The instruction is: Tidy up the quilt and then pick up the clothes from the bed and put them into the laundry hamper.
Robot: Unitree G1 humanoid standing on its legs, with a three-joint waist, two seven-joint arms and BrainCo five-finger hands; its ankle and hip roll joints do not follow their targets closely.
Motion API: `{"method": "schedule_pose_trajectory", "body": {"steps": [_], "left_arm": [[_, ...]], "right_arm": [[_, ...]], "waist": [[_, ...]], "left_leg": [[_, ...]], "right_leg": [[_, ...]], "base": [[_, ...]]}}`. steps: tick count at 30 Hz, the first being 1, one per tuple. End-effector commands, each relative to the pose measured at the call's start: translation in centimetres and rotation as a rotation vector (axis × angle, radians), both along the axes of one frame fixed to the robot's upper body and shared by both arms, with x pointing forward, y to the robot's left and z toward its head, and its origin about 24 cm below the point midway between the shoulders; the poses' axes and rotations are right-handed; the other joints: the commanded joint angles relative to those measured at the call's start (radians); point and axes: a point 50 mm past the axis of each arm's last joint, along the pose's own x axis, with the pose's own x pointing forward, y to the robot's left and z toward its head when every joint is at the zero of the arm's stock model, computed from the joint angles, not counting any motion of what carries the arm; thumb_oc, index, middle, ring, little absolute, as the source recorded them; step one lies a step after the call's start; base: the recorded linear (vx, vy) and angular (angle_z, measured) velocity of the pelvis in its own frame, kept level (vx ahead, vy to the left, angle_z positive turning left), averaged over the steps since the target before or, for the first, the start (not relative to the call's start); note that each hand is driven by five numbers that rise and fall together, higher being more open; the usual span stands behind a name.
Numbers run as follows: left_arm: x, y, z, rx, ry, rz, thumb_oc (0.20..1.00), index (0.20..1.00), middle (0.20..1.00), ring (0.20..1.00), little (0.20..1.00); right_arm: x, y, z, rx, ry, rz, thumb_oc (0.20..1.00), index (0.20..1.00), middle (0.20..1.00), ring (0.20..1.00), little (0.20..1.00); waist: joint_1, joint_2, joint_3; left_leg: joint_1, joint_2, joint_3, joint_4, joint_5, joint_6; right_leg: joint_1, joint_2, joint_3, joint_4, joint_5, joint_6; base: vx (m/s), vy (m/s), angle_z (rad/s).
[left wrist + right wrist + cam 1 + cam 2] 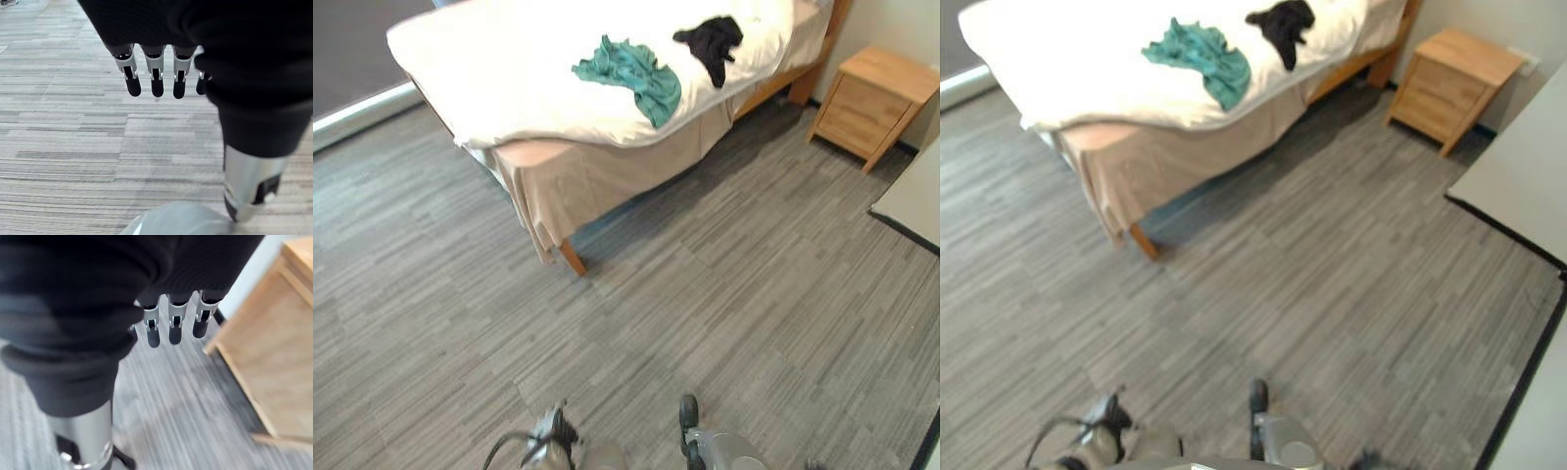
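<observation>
A white quilt [509, 69] lies spread over the bed [587, 181], which stands across the floor ahead and to my left. A crumpled teal garment [636, 73] rests on the quilt near the edge facing me. A black garment [713, 41] lies a little further back to its right. My left hand [156, 81] hangs over the bare floor with its fingers straight and nothing in it. My right hand [175, 328] also hangs open and empty, close to a wooden piece of furniture [274, 342]. Both hands are well away from the bed.
A wooden nightstand [871, 98] stands by the wall, right of the bed's head. A pale flat surface with a dark edge [1528, 186] comes in from the right. Grey striped floor [705, 294] stretches between me and the bed.
</observation>
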Motion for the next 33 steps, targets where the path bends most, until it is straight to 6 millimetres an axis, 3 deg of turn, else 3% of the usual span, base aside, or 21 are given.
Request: {"method": "schedule_pose_trajectory", "body": {"steps": [1, 2, 3, 5, 7, 10, 13, 14, 16, 17, 18, 19, 20, 23, 25, 27, 28, 29, 30, 31, 33], "left_arm": [[1.3, -0.7, 0.6, 0.001, -0.099, -0.001, 1.000, 1.000, 1.000, 1.000, 1.000], [1.1, -0.8, 0.5, 0.004, -0.098, -0.001, 1.000, 1.000, 1.000, 1.000, 1.000], [0.7, -0.9, 0.4, 0.004, -0.084, -0.007, 1.000, 1.000, 1.000, 1.000, 1.000], [0.1, -1.0, 0.1, 0.007, -0.054, -0.044, 1.000, 1.000, 1.000, 1.000, 1.000], [-0.7, -1.0, -0.3, 0.031, -0.016, -0.083, 1.000, 1.000, 1.000, 1.000, 1.000], [-2.6, -0.2, -0.9, 0.018, 0.043, 0.004, 1.000, 1.000, 1.000, 1.000, 1.000], [-3.5, 1.2, -1.0, 0.043, 0.108, 0.003, 1.000, 1.000, 1.000, 1.000, 1.000], [-3.6, 1.5, -0.9, 0.052, 0.115, -0.006, 1.000, 1.000, 1.000, 1.000, 1.000], [-3.4, 2.0, -0.8, 0.061, 0.125, -0.023, 1.000, 1.000, 1.000, 1.000, 1.000], [-3.2, 2.4, -0.6, 0.066, 0.121, -0.020, 1.000, 1.000, 1.000, 1.000, 1.000], [-3.0, 2.8, -0.4, 0.077, 0.113, -0.014, 1.000, 1.000, 1.000, 1.000, 1.000], [-3.0, 2.8, -0.4, 0.077, 0.113, -0.014, 1.000, 1.000, 1.000, 1.000, 1.000], [-2.9, 3.2, -0.3, 0.089, 0.110, -0.001, 1.000, 1.000, 1.000, 1.000, 1.000], [-2.3, 3.5, 0.0, 0.110, 0.101, -0.017, 1.000, 1.000, 1.000, 1.000, 1.000], [-2.3, 3.7, 0.1, 0.126, 0.107, -0.044, 1.000, 1.000, 1.000, 1.000, 1.000], [-2.5, 3.2, -0.1, 0.096, 0.077, -0.018, 1.000, 1.000, 1.000, 1.000, 1.000], [-2.0, 2.6, 0.0, 0.056, 0.023, 0.045, 1.000, 1.000, 1.000, 1.000, 1.000], [-1.9, 2.6, 0.0, 0.057, 0.023, 0.045, 1.000, 1.000, 1.000, 1.000, 1.000], [-1.2, 2.3, 0.2, 0.044, -0.005, 0.053, 1.000, 1.000, 1.000, 1.000, 1.000], [0.0, 2.0, 0.6, 0.037, -0.054, 0.049, 1.000, 1.000, 1.000, 1.000, 1.000], [0.3, 1.8, 0.8, 0.026, -0.073, 0.061, 1.000, 1.000, 1.000, 1.000, 1.000]], "right_arm": [[0.2, -1.9, 0.7, -0.087, -0.009, 0.023, 1.000, 1.000, 1.000, 1.000, 1.000], [0.5, -1.7, 0.7, -0.085, -0.022, 0.032, 1.000, 1.000, 1.000, 1.000, 1.000], [0.4, -1.7, 0.7, -0.081, -0.023, 0.032, 1.000, 1.000, 1.000, 1.000, 1.000], [0.0, -1.4, 0.5, -0.066, -0.027, 0.015, 1.000, 1.000, 1.000, 1.000, 1.000], [-0.5, -1.0, 0.2, -0.056, -0.017, 0.008, 1.000, 1.000, 1.000, 1.000, 1.000], [-1.6, 0.2, -0.5, -0.016, 0.014, -0.008, 1.000, 1.000, 1.000, 1.000, 1.000], [-1.9, 1.4, -0.9, 0.033, 0.026, -0.019, 1.000, 1.000, 1.000, 1.000, 1.000], [-1.4, 1.7, -0.8, 0.046, 0.012, -0.018, 1.000, 1.000, 1.000, 1.000, 1.000], [-0.5, 2.2, -0.7, 0.064, -0.021, -0.023, 1.000, 1.000, 1.000, 1.000, 1.000], [-0.3, 2.2, -0.6, 0.063, -0.034, -0.027, 1.000, 1.000, 1.000, 1.000, 1.000], [0.1, 2.4, -0.4, 0.060, -0.050, -0.011, 1.000, 1.000, 1.000, 1.000, 1.000], [0.2, 2.3, -0.4, 0.060, -0.050, -0.010, 1.000, 1.000, 1.000, 1.000, 1.000], [0.1, 2.4, -0.5, 0.056, -0.040, 0.020, 1.000, 1.000, 1.000, 1.000, 1.000], [0.2, 2.0, -0.4, 0.040, -0.015, 0.041, 1.000, 1.000, 1.000, 1.000, 1.000], [-0.6, 1.5, -0.5, 0.022, 0.016, 0.048, 1.000, 1.000, 1.000, 1.000, 1.000], [0.3, 1.3, -0.2, 0.011, -0.017, 0.038, 1.000, 1.000, 1.000, 1.000, 1.000], [0.4, 0.8, 0.0, -0.008, -0.028, 0.038, 1.000, 1.000, 1.000, 1.000, 1.000], [0.4, 0.8, 0.0, -0.007, -0.028, 0.038, 1.000, 1.000, 1.000, 1.000, 1.000], [0.7, 0.3, 0.2, -0.025, -0.038, 0.039, 1.000, 1.000, 1.000, 1.000, 1.000], [1.0, -0.3, 0.5, -0.056, -0.044, 0.052, 1.000, 1.000, 1.000, 1.000, 1.000], [1.1, -0.6, 0.6, -0.067, -0.041, 0.053, 1.000, 1.000, 1.000, 1.000, 1.000]], "waist": [[0.033, 0.003, 0.054], [0.044, 0.008, 0.045], [0.052, 0.010, 0.033], [0.060, 0.022, 0.014], [0.065, 0.025, -0.007], [0.071, 0.007, -0.041], [0.047, -0.006, -0.024], [0.037, -0.004, -0.012], [0.025, 0.013, 0.007], [0.021, 0.014, 0.013], [0.016, 0.015, 0.021], [0.016, 0.018, 0.020], [0.005, 0.008, 0.020], [-0.013, 0.008, 0.010], [-0.016, 0.008, -0.002], [-0.017, 0.022, -0.006], [-0.007, 0.030, 0.024], [-0.009, 0.029, 0.020], [-0.002, 0.018, 0.051], [0.009, -0.002, 0.075], [0.011, 0.005, 0.074]], "left_leg": [[0.000, -0.065, 0.117, -0.246, -0.026, 0.057], [-0.005, -0.076, 0.142, -0.351, -0.035, 0.062], [0.003, -0.085, 0.186, -0.513, -0.008, 0.063], [0.020, -0.077, 0.285, -0.717, 0.053, 0.049], [0.036, -0.060, 0.344, -0.810, 0.080, 0.056], [0.107, -0.100, 0.313, -0.865, 0.082, 0.097], [0.205, -0.104, 0.317, -0.887, 0.026, 0.126], [0.228, -0.101, 0.311, -0.887, 0.013, 0.131], [0.272, -0.074, 0.301, -0.887, -0.007, 0.133], [0.290, -0.074, 0.291, -0.887, -0.017, 0.130], [0.317, -0.077, 0.266, -0.887, -0.034, 0.121], [0.315, -0.073, 0.266, -0.887, -0.032, 0.120], [0.345, -0.088, 0.228, -0.887, -0.063, 0.104], [0.364, -0.077, 0.189, -0.887, -0.090, 0.070], [0.400, -0.070, 0.175, -0.887, -0.122, 0.059], [0.435, -0.058, 0.175, -0.843, -0.138, 0.055], [0.291, -0.012, 0.146, -0.538, -0.078, 0.025], [0.283, -0.012, 0.144, -0.534, -0.077, 0.024], [0.186, -0.007, 0.114, -0.378, -0.042, 0.019], [0.096, -0.016, 0.105, -0.326, -0.036, 0.030], [0.088, -0.027, 0.109, -0.370, -0.058, 0.036]], "right_leg": [[0.123, -0.070, 0.063, -0.088, -0.161, 0.169], [0.149, -0.069, 0.059, -0.089, -0.180, 0.175], [0.179, -0.068, 0.047, -0.093, -0.202, 0.184], [0.240, -0.050, 0.020, -0.095, -0.250, 0.192], [0.286, -0.035, 0.004, -0.077, -0.289, 0.199], [0.273, -0.030, -0.014, 0.090, -0.302, 0.225], [0.154, -0.057, -0.039, 0.416, -0.194, 0.306], [0.104, -0.062, -0.035, 0.518, -0.153, 0.315], [0.001, -0.086, -0.040, 0.641, -0.133, 0.316], [-0.017, -0.107, -0.047, 0.603, -0.157, 0.302], [-0.031, -0.108, -0.042, 0.476, -0.202, 0.274], [-0.031, -0.105, -0.043, 0.471, -0.198, 0.273], [-0.029, -0.086, -0.008, 0.243, -0.201, 0.263], [-0.062, -0.106, 0.051, 0.000, -0.106, 0.293], [-0.058, -0.124, 0.066, -0.045, -0.099, 0.296], [-0.049, -0.115, 0.076, -0.005, -0.099, 0.287], [-0.015, -0.111, 0.063, 0.011, -0.111, 0.242], [-0.020, -0.112, 0.061, 0.011, -0.109, 0.241], [-0.006, -0.119, 0.038, 0.017, -0.120, 0.219], [0.032, -0.128, 0.019, -0.001, -0.141, 0.198], [0.053, -0.127, 0.016, -0.016, -0.148, 0.200]], "base": [[0.51, 0.090, 0.05], [0.54, 0.124, 0.15], [0.54, 0.120, 0.16], [0.50, 0.109, 0.27], [0.51, 0.130, -0.05], [0.47, 0.146, 0.09], [0.33, 0.128, 0.42], [0.30, 0.108, 0.76], [0.35, 0.077, 0.97], [0.52, -0.011, 1.12], [0.40, -0.039, 0.86], [0.55, -0.171, 0.67], [0.43, -0.205, 0.54], [0.47, -0.278, 0.58], [0.42, -0.227, 0.72], [0.43, -0.296, 0.22], [0.25, -0.294, 0.05], [0.08, -0.322, 0.08], [0.01, -0.215, 0.24], [0.02, -0.210, 0.52], [0.15, -0.012, 0.46]]}}
